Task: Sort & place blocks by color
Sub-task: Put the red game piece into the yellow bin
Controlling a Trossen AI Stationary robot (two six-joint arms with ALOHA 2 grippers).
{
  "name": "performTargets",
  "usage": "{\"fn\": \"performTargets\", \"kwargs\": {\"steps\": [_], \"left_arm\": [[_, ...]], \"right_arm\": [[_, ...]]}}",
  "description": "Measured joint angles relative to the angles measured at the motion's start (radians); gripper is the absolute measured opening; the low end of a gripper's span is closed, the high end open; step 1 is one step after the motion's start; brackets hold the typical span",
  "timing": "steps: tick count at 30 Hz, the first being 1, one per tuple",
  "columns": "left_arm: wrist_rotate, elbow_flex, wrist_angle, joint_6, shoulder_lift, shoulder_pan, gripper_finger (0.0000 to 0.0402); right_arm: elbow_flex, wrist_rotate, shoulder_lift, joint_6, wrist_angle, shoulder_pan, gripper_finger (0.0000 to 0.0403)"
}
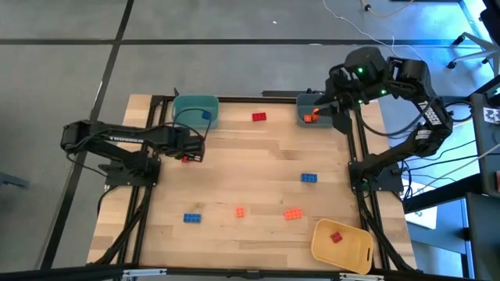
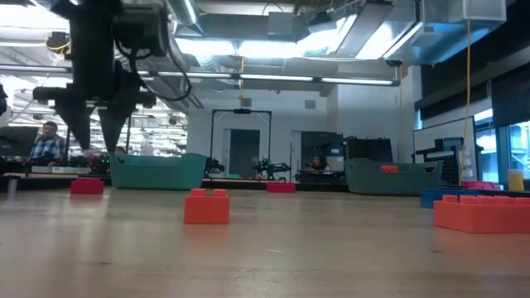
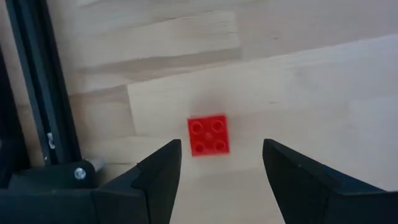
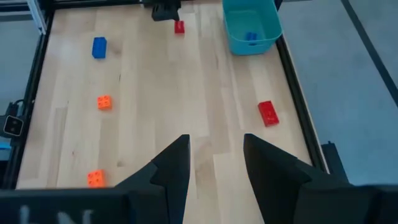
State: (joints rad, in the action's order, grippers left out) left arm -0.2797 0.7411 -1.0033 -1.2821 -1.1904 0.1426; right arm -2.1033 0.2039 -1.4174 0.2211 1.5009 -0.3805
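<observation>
The left hand, fingers released, is hovering over the small square red studded plastic brick at the desk's nine o'clock; next, lowering and clenching.

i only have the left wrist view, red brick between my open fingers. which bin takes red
Observer: The yellow bin. It holds a red brick and sits at the table corner diagonally opposite the teal bin.
Operator: is the right arm in the way
Observer: No. The right gripper hovers at the grey-blue bin, fingers open and empty.
Operator: any other red loose
Observer: One, an oblong red brick on the table between the teal and grey-blue bins.
</observation>
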Motion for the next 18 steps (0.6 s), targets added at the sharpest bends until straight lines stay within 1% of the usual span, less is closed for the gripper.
{"fn": "performTargets", "kwargs": {"steps": [7,18], "left_arm": [[0.0,-0.071,0.105,-0.027,0.0,0.011,0.0218],[-0.009,-0.109,0.133,-0.027,-0.015,0.008,0.0218]], "right_arm": [[0.0,0.0,-0.004,-0.003,-0.001,0.0,0.0152],[0.0,0.0,-0.003,-0.003,-0.001,0.0,0.0152]]}}
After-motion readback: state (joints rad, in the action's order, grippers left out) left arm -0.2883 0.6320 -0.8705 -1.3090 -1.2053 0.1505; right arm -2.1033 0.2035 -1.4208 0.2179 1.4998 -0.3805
